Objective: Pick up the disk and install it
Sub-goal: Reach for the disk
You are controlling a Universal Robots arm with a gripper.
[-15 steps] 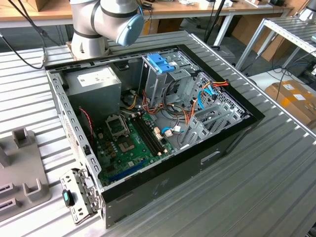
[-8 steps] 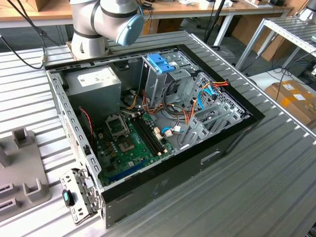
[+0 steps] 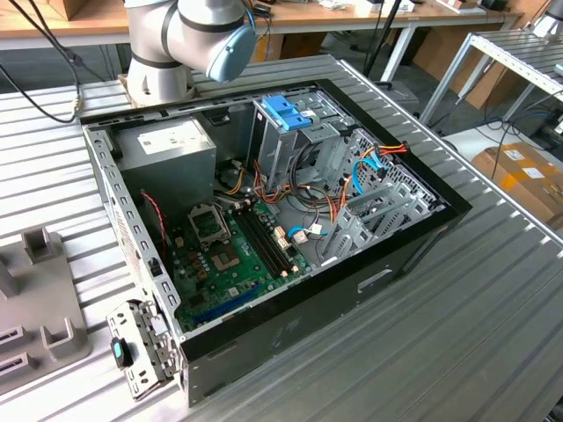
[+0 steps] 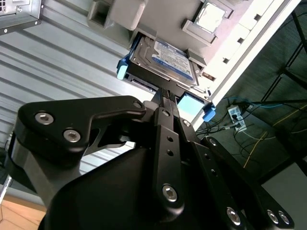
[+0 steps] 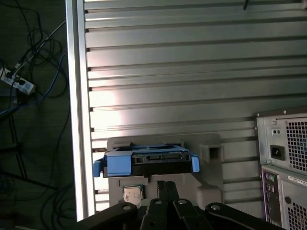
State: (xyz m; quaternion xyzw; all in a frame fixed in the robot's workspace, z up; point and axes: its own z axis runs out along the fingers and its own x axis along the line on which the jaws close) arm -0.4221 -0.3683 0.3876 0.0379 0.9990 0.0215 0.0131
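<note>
The disk (image 4: 163, 57) sits in its grey holder (image 5: 211, 153) on the ribbed table (image 5: 168, 72), not yet lifted. The gripper (image 4: 165, 92) hovers just beside the disk's edge, its claw pinched closed on nothing. The open computer case (image 3: 290, 338) has no disk installed yet, by my reckoning.

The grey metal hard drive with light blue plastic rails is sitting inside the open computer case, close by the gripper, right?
The place is wrong. The grey metal hard drive lies in a grey holder on the ribbed metal table, close by the gripper, as the second wrist view shows.
</note>
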